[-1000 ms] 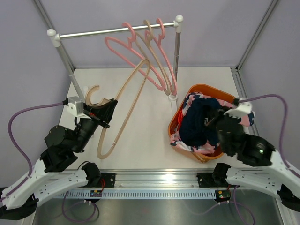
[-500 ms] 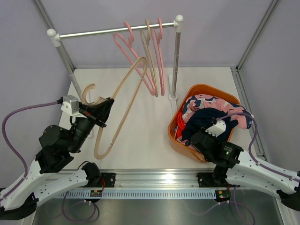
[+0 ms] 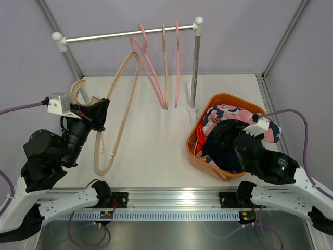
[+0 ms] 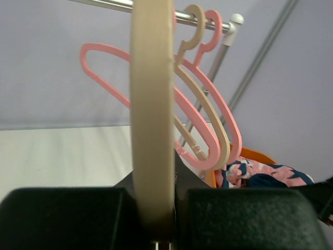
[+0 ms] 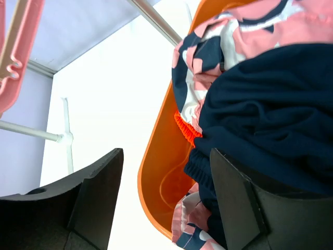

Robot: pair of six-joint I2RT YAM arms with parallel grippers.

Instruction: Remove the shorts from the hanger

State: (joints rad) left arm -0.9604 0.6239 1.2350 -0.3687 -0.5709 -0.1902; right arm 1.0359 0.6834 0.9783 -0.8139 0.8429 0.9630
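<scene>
Overhead, the left gripper [image 3: 97, 112] sits at the left-centre of the frame, clamped on a bare beige hanger [image 3: 117, 112]. The hanger's hook curls out to the left of the claw, and its long loop runs up toward the metal rail [image 3: 125, 34] and down toward the lower left of the white table [image 3: 156, 140]. In the left wrist view the beige hanger [image 4: 152, 104] stands as a vertical band through the middle of the frame, pinched between the two black fingers [image 4: 62, 216] at the bottom edge. No fabric hangs on it.

On the rail at the top centre hang three more bare hangers: a pink hanger [image 3: 150, 73], a second beige one [image 3: 165, 62] and another pink one [image 3: 177, 62].

The shorts lie piled in an orange basket [image 3: 229, 98] at the right-centre of the overhead view. The dark navy shorts [image 3: 221, 148] are on top, toward the near side. The pink patterned shorts [image 3: 221, 112] spread beneath them, toward the far and right rim. A strip of bright orange fabric [image 5: 184, 127] peeks out between these two, against the basket's inner wall.

The right gripper [image 5: 166, 156] hovers over the basket with its claw spread wide and nothing in it. One finger [image 5: 96, 192] shows over the table and the other finger [image 5: 234, 192] over the navy cloth. Whether that finger touches the cloth is unclear.
</scene>
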